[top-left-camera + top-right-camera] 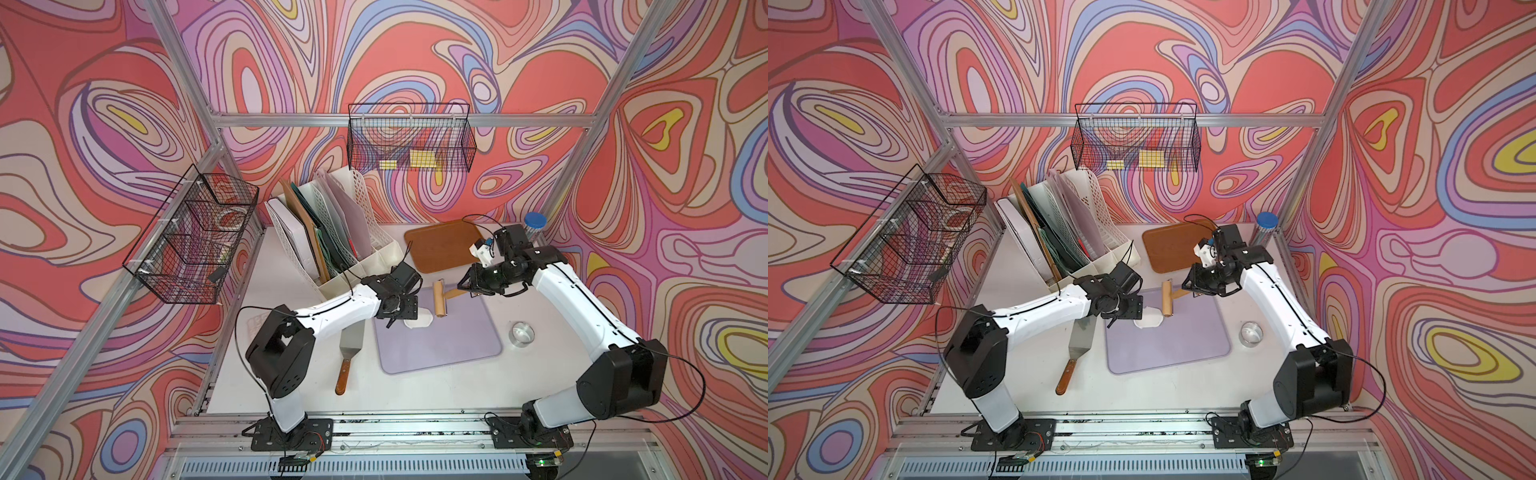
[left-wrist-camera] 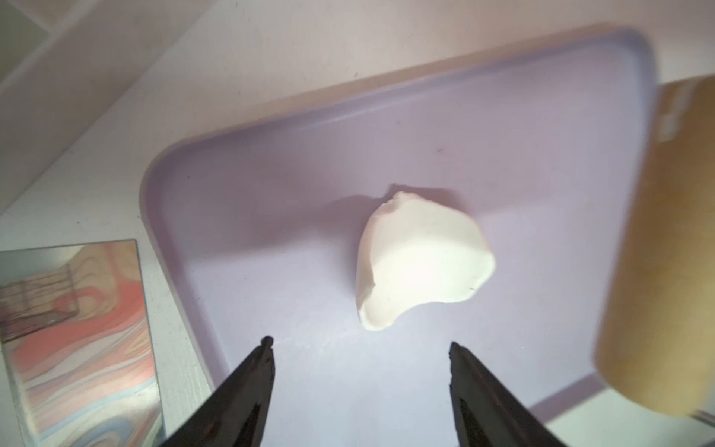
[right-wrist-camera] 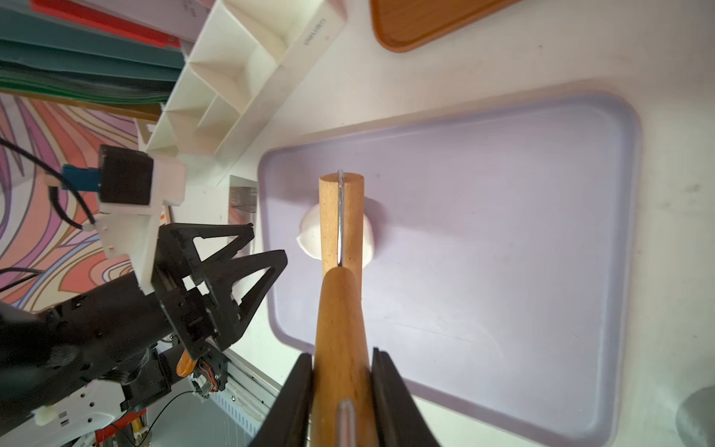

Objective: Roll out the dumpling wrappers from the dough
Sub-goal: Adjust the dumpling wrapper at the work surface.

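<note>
A white lump of dough [image 1: 417,321] [image 1: 1148,320] [image 2: 421,263] lies on the far left part of the purple mat [image 1: 449,345] [image 2: 271,185]. My left gripper [image 2: 360,344] [image 1: 397,321] hovers just left of the dough, open and empty. My right gripper [image 3: 342,352] [image 1: 465,286] is shut on the handle of a wooden roller [image 3: 340,216] [image 1: 438,300] [image 1: 1167,298]. The roller's drum is held in the air, clear of the dough, and covers its middle in the right wrist view. The dumpling wrappers are out of view.
A metal ring cutter [image 1: 522,332] stands right of the mat. A steel scraper with a wooden handle [image 1: 351,345] lies to the mat's left. A brown tray [image 1: 442,247], a white file rack [image 1: 332,232] and a blue-capped tube [image 1: 534,224] stand behind.
</note>
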Controlling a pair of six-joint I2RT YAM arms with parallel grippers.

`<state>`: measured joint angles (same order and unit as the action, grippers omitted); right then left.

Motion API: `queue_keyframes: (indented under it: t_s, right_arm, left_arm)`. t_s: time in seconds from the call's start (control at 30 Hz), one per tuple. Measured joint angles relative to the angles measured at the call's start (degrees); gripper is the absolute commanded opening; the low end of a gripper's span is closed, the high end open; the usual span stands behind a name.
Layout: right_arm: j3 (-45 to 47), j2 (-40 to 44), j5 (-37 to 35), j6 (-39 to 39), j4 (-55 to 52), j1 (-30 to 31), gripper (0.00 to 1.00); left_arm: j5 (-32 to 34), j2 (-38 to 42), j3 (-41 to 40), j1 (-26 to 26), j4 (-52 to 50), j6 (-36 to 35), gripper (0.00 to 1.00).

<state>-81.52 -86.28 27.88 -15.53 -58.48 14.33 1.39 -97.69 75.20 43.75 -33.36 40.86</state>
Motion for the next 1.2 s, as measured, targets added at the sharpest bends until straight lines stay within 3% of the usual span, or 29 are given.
queue_keyframes:
  t_s: [0.23,0.43,0.5,0.9,1.1,1.2]
  right_arm:
    - [-10.82,-10.75,-4.31,4.31,-5.73,7.32,0.00]
    - [-14.14,-16.90,-8.22,6.99,-7.89,7.89,0.00]
    - [-14.43,-17.84,-8.39,7.28,-7.74,8.20,0.00]
    - [-15.61,-18.12,-9.33,10.16,-8.87,8.63,0.00]
    - [-18.43,-19.12,-9.35,12.33,-10.01,8.63,0.00]
    - [-18.99,-19.85,-8.96,13.29,-10.12,8.63,0.00]
  left_arm:
    - [-3.48,11.39,-10.19,-3.78,1.22,1.27,0.60]
    - [-5.35,11.37,-19.54,-5.81,1.20,3.58,0.42]
    - [-5.99,9.53,-19.65,-5.81,1.53,3.93,0.36]
    - [-4.61,-1.11,-17.14,-5.81,2.93,3.82,0.26]
    - [-2.27,-2.84,-15.28,-5.81,1.64,2.71,0.03]
    - [-1.60,-4.17,-13.42,-6.12,1.62,2.69,0.00]
